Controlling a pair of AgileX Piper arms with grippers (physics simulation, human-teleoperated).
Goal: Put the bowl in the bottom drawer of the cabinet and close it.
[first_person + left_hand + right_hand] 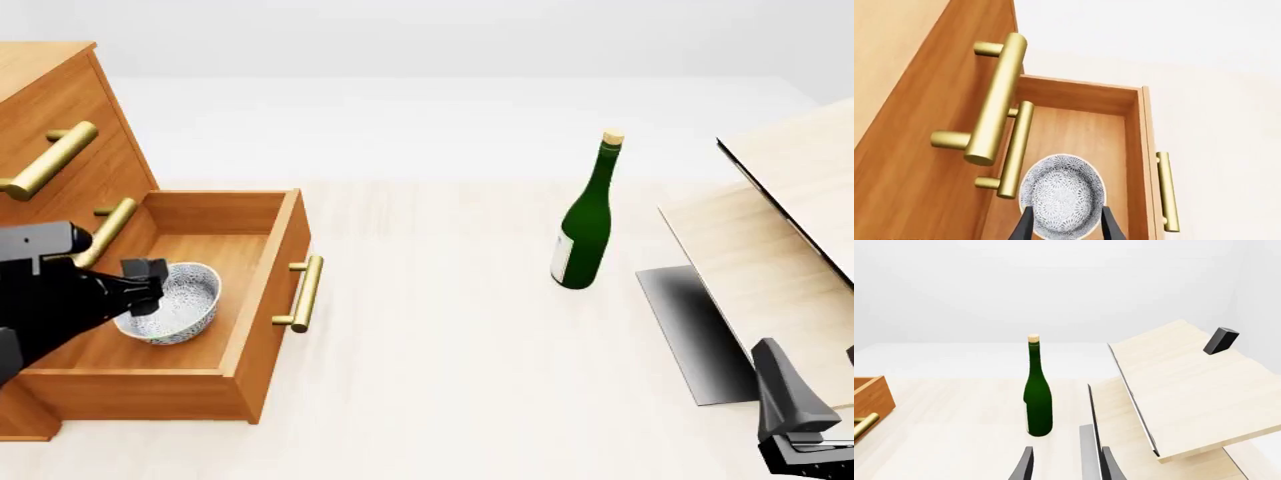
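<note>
Over the open bottom drawer (227, 300) of the cabinet (54, 110), the left pincer (144, 283) is open above the bowl (174, 302) — its fingers apart, not gripping the rim, as the left wrist view shows. The bowl sits low inside the drawer, on its floor. Judging from this, the placing step is nearly done: the next move calls for lifting clear, then pushing the drawer front shut.

Room is tight on the cabinet side, where the brass handles (997, 97) of the upper drawers jut out over the drawer's inner edge — a straight lift should stay on the side away from them. Beyond the drawer's own handle (302, 293) the table (441, 360) is bare toward the green bottle (585, 220), well apart. The right pincer (1064, 465) waits slightly open and empty near the pale boards (787, 230).
</note>
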